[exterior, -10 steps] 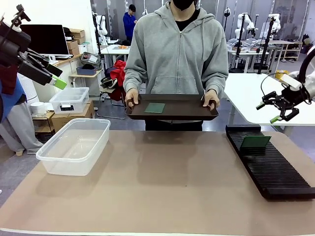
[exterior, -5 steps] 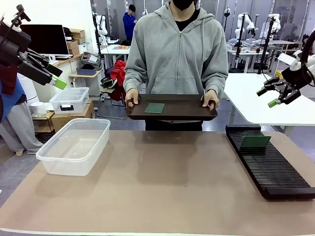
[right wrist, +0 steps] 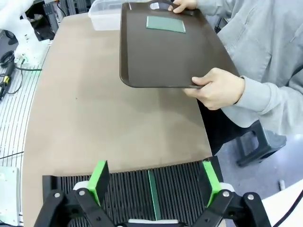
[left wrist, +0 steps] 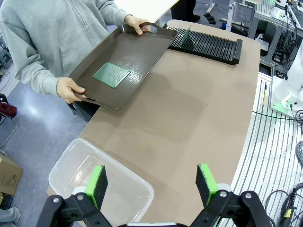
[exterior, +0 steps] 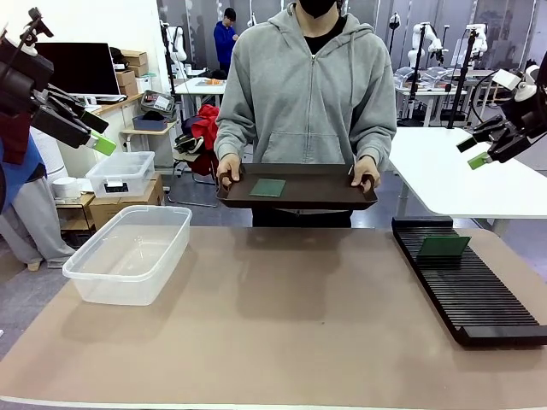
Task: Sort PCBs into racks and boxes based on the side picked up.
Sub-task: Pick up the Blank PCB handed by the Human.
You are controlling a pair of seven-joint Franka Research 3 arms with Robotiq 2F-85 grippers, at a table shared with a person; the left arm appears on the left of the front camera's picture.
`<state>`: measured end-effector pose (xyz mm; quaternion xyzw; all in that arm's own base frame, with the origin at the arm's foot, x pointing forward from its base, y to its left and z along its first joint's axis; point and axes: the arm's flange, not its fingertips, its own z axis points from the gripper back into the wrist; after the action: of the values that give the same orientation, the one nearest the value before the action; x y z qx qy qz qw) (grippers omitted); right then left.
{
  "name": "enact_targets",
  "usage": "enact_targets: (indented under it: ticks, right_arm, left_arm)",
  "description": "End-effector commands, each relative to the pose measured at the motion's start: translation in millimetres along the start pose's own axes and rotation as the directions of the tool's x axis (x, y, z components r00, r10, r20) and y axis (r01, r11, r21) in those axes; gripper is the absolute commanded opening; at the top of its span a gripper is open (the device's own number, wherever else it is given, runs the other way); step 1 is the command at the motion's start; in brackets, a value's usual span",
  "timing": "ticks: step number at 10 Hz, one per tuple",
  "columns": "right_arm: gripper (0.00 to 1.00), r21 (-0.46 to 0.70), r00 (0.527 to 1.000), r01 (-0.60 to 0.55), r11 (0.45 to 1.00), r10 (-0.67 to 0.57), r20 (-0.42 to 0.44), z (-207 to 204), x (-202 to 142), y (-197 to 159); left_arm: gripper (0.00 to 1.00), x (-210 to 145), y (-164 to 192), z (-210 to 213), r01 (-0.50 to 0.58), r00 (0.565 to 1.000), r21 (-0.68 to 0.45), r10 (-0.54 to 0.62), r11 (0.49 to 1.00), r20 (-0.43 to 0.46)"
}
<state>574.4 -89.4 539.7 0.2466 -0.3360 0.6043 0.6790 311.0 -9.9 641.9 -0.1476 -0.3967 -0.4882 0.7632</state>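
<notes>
One green PCB (exterior: 268,187) (left wrist: 111,75) (right wrist: 165,23) lies flat on a dark brown tray (exterior: 316,190) that a person holds in both hands at the table's far edge. Another PCB (exterior: 443,247) (right wrist: 152,188) stands in a slot near the far end of the black rack (exterior: 470,290) (left wrist: 208,43) on the right. The clear box (exterior: 128,252) (left wrist: 94,184) sits on the left with nothing in it. My left gripper (exterior: 96,132) (left wrist: 154,184) hangs open high at the far left, above the box. My right gripper (exterior: 474,152) (right wrist: 154,182) hovers open high at the far right, over the rack's far end.
The person in a grey hoodie stands across the table. A white table (exterior: 461,184) stands behind the rack. A smaller lidded box (exterior: 120,173) and cardboard boxes sit beyond the left edge. The brown table top (exterior: 273,316) lies bare between box and rack.
My right gripper has risen and drawn back to the right, away from the rack. The left arm, the tray and both PCBs have stayed put.
</notes>
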Motion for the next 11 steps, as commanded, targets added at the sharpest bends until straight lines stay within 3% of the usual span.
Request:
enact_targets:
  ticks: [1, 4, 5, 6, 7, 8, 11]
  right_arm:
    - [1.00, 0.013, 1.000, -0.008, 1.000, 0.008, 0.010, -4.1, -4.6, -8.2]
    - [1.00, 0.003, 1.000, 0.008, 1.000, -0.008, -0.001, -2.5, -7.3, -5.3]
    - [1.00, 0.001, 0.995, 0.027, 1.000, -0.026, 0.096, 0.3, -4.8, -1.9]
    - [1.00, -0.074, 0.981, 0.141, 0.987, -0.130, 0.145, 4.9, 6.4, 7.8]
    - [1.00, -0.074, 0.961, 0.232, 0.970, -0.217, 0.174, 10.3, 14.3, 18.5]
    - [1.00, -0.116, 0.951, 0.270, 0.956, -0.246, 0.189, 17.8, 21.0, 26.6]
    - [1.00, -0.126, 0.962, 0.262, 0.957, -0.248, 0.114, 42.1, 44.2, 66.8]
  left_arm:
    - [1.00, 0.0, 0.5, -1.2, -0.001, 1.000, 0.000, 0.001, 1.000, 0.001]
    - [1.00, 0.0, 0.5, -1.2, -0.001, 1.000, 0.000, 0.001, 1.000, 0.001]
    - [1.00, 0.0, 0.5, -1.2, -0.001, 1.000, 0.000, 0.001, 1.000, 0.001]
    - [1.00, 0.0, 0.5, -1.2, -0.001, 1.000, 0.000, 0.001, 1.000, 0.001]
    - [1.00, 0.0, 0.5, -1.2, -0.001, 1.000, 0.000, 0.001, 1.000, 0.001]
    - [1.00, 0.0, 0.5, -1.2, -0.001, 1.000, 0.000, 0.001, 1.000, 0.001]
    - [1.00, 0.0, 0.5, -1.2, -0.001, 1.000, 0.000, 0.001, 1.000, 0.001]
